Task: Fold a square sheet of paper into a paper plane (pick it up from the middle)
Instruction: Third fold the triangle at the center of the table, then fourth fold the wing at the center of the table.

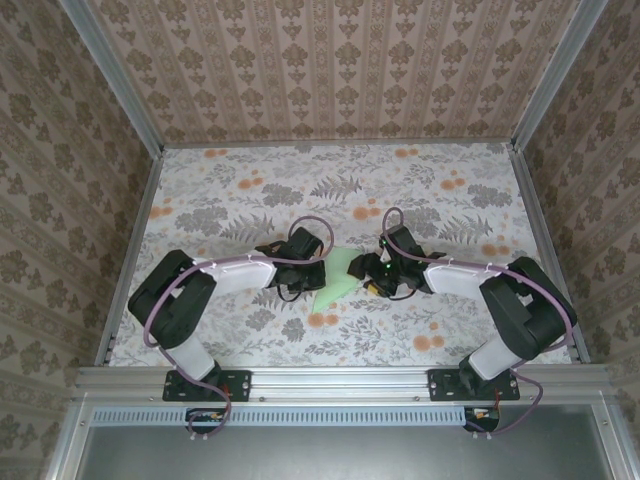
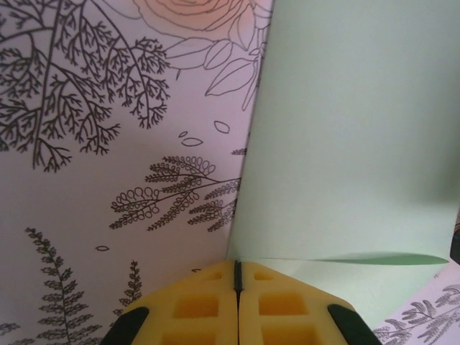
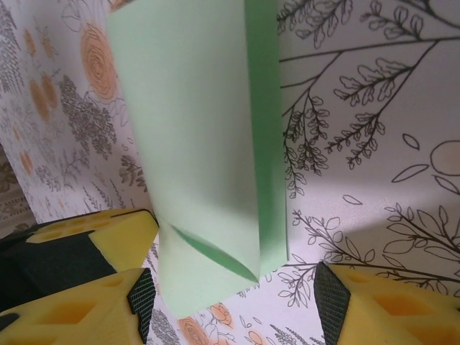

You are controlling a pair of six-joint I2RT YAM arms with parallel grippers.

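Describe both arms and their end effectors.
The left arm and right arm have white links, black joints and looping purple cables. The left end effector and right end effector have yellow, pocketed fingers; the right one's carry black ribbed pads.

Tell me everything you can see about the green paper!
The green paper is thin, plain and pale mint, with no marks. It is folded, with layers overlapping and one fold gaping a little. It lies mid-table on the flowery tabletop, between the two arms, one part seemingly lifted. The left gripper is shut on one edge; the right gripper stands open with a finger on either side of it.
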